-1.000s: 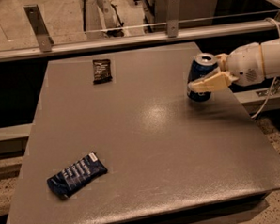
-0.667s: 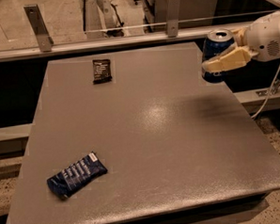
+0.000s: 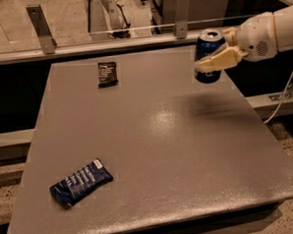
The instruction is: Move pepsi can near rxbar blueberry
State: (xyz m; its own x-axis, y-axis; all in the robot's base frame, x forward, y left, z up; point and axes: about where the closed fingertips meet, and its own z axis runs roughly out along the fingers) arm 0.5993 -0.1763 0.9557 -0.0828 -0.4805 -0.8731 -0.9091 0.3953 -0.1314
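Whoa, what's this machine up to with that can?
A robot arm reaching in from the right has its tool clamped on a pepsi can, holding it in the air over the table's far right corner. A blue wrapped bar lies at the near left, a black bar at the back. The can is nowhere near the blue one yet.

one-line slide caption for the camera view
Gripper, jaws shut on the pepsi can, holds it above the far right table corner; blue bar lies front-left.
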